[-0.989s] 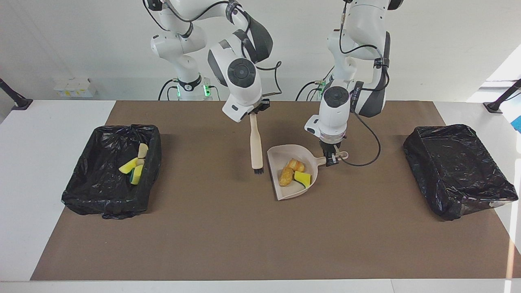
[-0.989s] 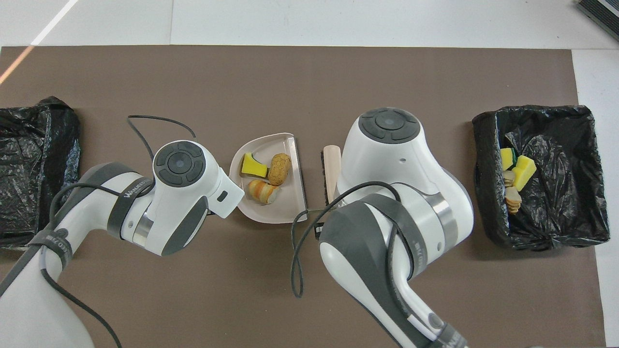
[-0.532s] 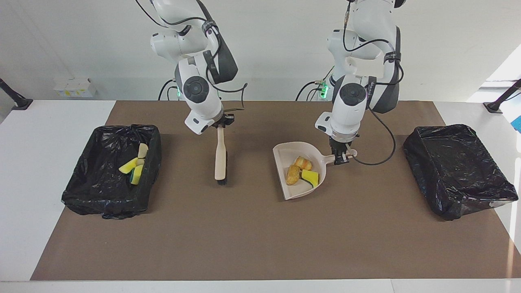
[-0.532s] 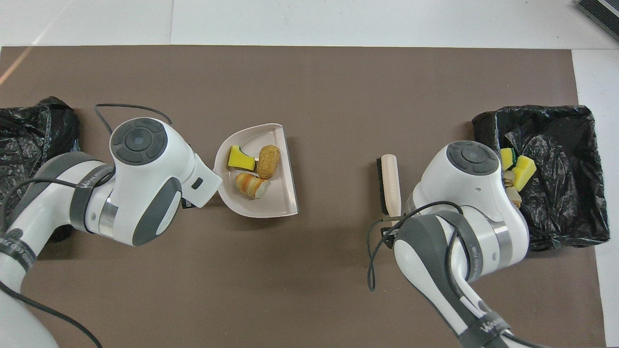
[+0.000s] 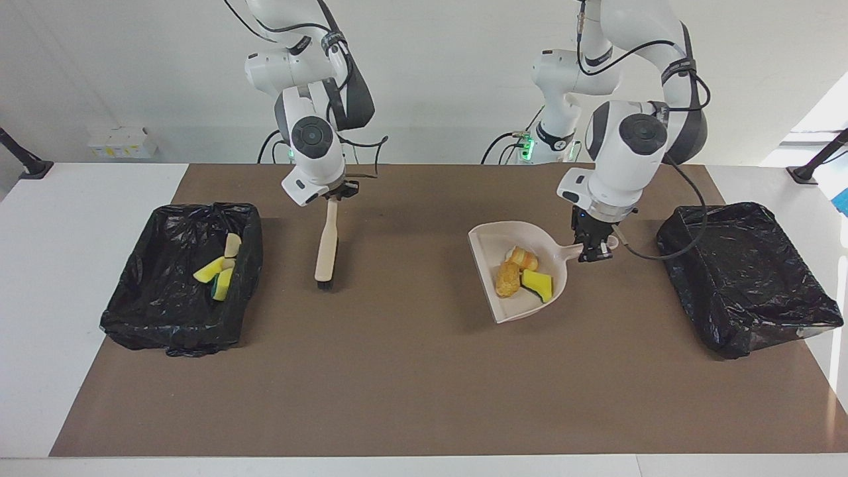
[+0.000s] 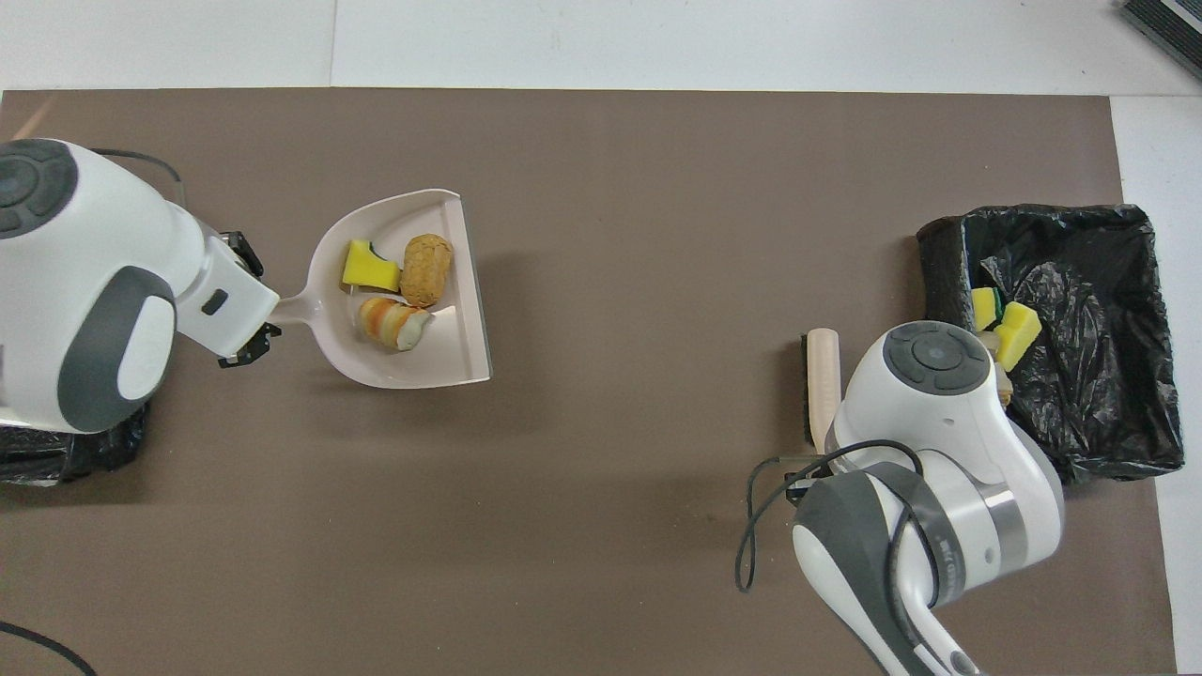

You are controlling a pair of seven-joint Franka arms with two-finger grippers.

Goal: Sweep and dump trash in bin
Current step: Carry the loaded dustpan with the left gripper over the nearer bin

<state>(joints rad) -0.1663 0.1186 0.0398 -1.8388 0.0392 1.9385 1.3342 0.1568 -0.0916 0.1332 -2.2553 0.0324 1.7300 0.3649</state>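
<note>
The left gripper (image 5: pixel 591 250) pinches the thin handle of the beige plastic dustpan (image 5: pixel 503 242), lifted over the brown mat near the bin at the left arm's end of the table. In it lie three trash bits (image 5: pixel 521 275): a yellow sponge chunk and two bread-like lumps. They look light and soft, so they may roll out. The right gripper (image 5: pixel 334 193) is closed on the wooden brush (image 5: pixel 325 246), beside the other black-bagged bin (image 5: pixel 132 318), which holds more scraps.

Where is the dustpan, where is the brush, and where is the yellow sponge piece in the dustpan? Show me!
dustpan (image 5: pixel 487 248): facing view, bare inside floor of the pan.
brush (image 5: pixel 326 248): facing view, middle of its wooden handle.
yellow sponge piece (image 6: pixel 366 268): overhead view, its yellow top face.
</note>
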